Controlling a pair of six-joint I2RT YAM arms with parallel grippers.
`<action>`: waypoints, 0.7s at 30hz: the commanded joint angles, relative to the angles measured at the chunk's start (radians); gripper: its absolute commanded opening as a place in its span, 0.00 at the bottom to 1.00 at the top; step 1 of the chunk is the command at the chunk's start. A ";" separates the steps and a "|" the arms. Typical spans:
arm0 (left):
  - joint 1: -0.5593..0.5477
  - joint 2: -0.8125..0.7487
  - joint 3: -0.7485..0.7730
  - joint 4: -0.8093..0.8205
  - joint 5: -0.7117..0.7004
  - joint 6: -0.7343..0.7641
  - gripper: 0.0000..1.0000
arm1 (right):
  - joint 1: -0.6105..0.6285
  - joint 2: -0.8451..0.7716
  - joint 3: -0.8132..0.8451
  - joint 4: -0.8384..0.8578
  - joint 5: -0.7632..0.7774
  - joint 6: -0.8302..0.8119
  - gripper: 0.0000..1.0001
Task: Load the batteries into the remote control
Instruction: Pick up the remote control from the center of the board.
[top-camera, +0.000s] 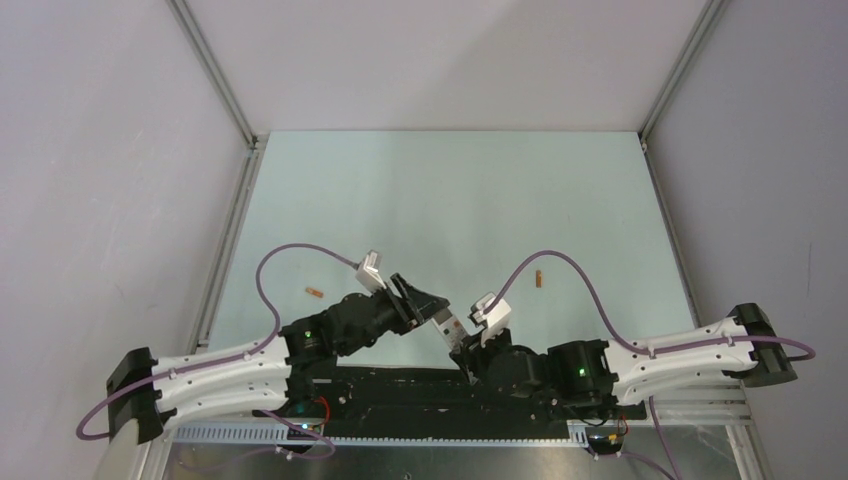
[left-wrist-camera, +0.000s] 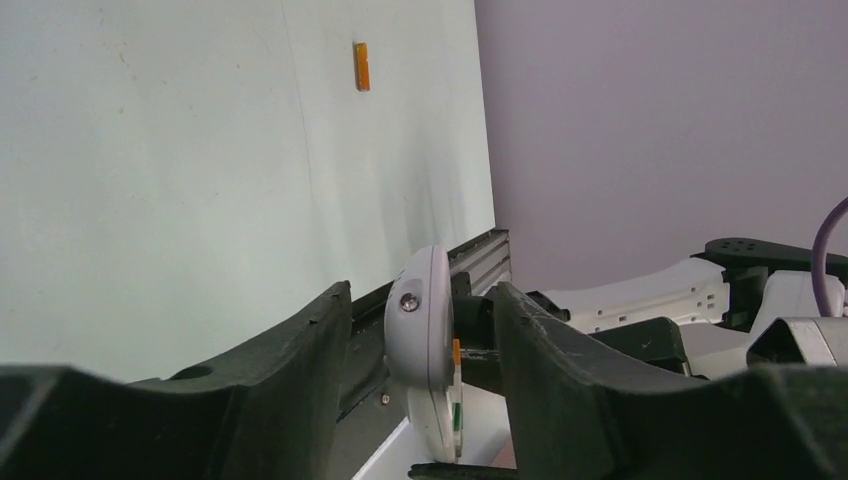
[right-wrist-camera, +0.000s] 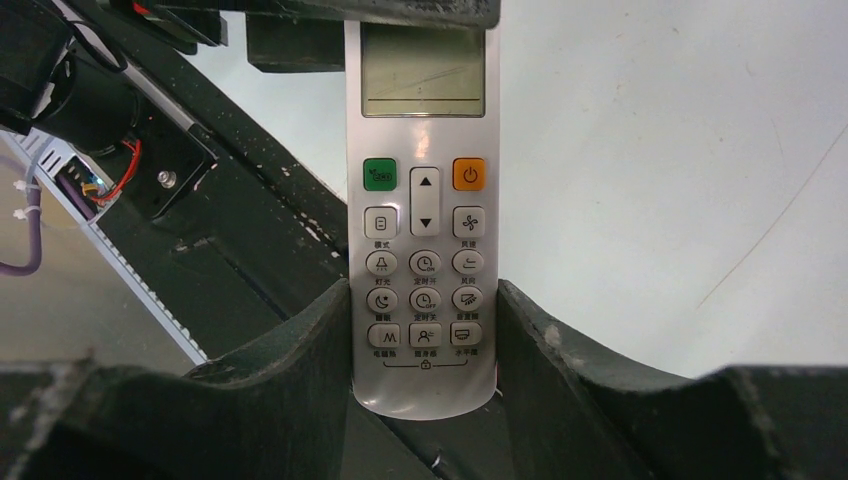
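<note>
Above the table's (top-camera: 450, 200) near edge, the remote (right-wrist-camera: 423, 200) is clamped by the right gripper (right-wrist-camera: 423, 300) and straddled by the left gripper's (left-wrist-camera: 420, 305) part-open jaws; batteries (top-camera: 314, 292) are seen unpicked, so closing that grip is judged next.

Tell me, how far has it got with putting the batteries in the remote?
Early days. Nothing is loaded: both batteries lie loose on the table. In hand: the right gripper clamps the remote control by its button end, and the left gripper, jaws open, flanks its display end. Left: picking up and inserting both batteries.
</note>
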 joint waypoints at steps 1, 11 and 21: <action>-0.016 0.012 0.045 0.048 -0.029 -0.001 0.56 | 0.005 0.013 0.008 0.091 0.021 -0.020 0.00; -0.022 0.040 0.034 0.054 -0.011 0.009 0.03 | 0.006 -0.012 0.008 0.069 0.074 -0.020 0.28; -0.022 -0.143 -0.050 0.108 -0.073 0.104 0.00 | 0.005 -0.152 -0.009 0.135 0.021 -0.012 0.86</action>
